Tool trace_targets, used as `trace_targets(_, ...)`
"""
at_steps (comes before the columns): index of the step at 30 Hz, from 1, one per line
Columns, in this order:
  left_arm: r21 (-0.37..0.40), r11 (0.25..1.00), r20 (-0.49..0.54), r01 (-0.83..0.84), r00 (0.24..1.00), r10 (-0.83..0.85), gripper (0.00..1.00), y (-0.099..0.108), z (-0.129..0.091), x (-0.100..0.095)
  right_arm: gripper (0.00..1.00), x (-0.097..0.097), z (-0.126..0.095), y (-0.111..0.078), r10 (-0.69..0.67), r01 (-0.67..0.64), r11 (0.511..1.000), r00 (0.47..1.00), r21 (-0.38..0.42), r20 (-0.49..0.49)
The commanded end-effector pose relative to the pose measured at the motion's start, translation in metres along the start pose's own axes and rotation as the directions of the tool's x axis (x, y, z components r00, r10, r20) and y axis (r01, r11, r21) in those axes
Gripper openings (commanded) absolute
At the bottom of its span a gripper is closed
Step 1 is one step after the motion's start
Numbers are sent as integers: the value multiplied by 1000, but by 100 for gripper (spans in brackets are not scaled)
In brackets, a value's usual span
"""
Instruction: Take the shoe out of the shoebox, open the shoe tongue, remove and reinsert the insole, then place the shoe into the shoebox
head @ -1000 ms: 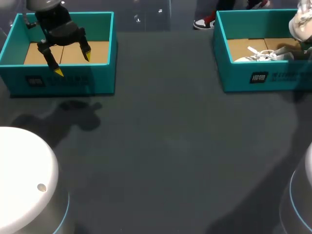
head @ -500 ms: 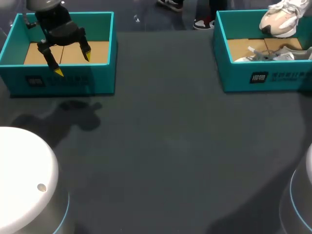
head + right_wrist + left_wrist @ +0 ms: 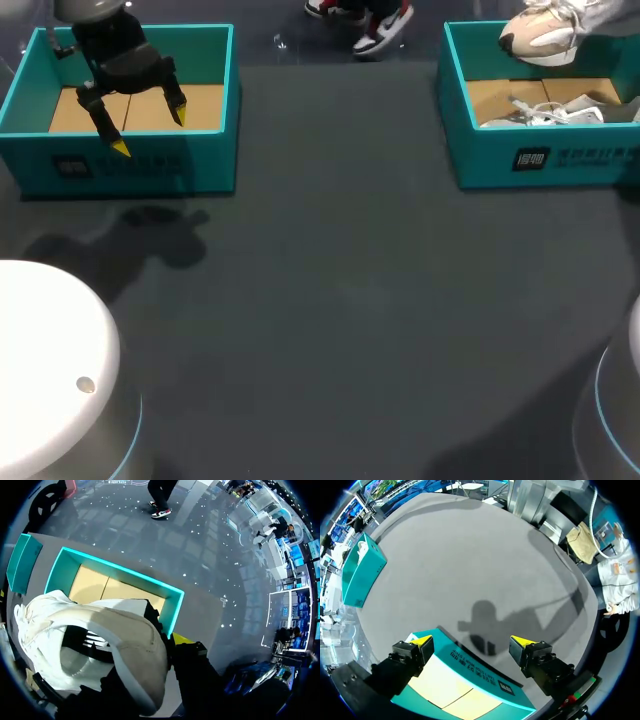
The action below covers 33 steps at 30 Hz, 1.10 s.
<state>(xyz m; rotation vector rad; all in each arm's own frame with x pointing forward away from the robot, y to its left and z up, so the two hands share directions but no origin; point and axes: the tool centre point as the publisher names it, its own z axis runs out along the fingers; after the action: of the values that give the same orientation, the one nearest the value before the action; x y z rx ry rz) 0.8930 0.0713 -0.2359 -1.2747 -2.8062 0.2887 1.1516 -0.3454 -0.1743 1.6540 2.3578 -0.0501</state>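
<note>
Robot lab/demo rig: dark grey worktop (image 3: 330, 300), teal left shoebox (image 3: 130, 165) & right shoebox (image 3: 560, 160), robot arm (image 3: 100, 40) over 1.

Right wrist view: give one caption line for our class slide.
Beige-and-white shoe held over the open teal shoebox.

Quick count, head view:
- Teal cardboard shoeboxes w/ brown floors: 2. One (image 3: 130, 168) at 10 o'clock on the dark grey desk (image 3: 330, 300), the other (image 3: 480, 150) at 2 o'clock.
- Beige-and-white shoe (image 3: 540, 35): 1, above the 2 o'clock box.
- White tangled bundle (image 3: 545, 112): 1, inside that box. Can't tell what it is.
- Desk: 1.
</note>
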Motion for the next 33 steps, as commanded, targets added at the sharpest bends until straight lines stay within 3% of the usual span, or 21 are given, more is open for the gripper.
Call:
trace_targets(1,-2,1000,-2,0,1000,0,100,0,0,0,0,14,-1,-9,112,-114,993,991,22,71)
trace_targets(3,-2,1000,-2,0,1000,0,100,0,0,0,0,15,0,-14,208,-217,971,974,99,92)
trace_targets(15,-2,1000,-2,0,1000,0,100,0,0,0,0,15,0,-14,208,-217,971,974,99,92)
trace_targets(24,-2,1000,-2,0,1000,0,100,0,0,0,0,22,27,-18,322,-331,942,938,60,127)
trace_targets(33,-2,1000,-2,0,1000,0,100,0,0,0,0,23,39,-20,364,-379,924,913,53,185)
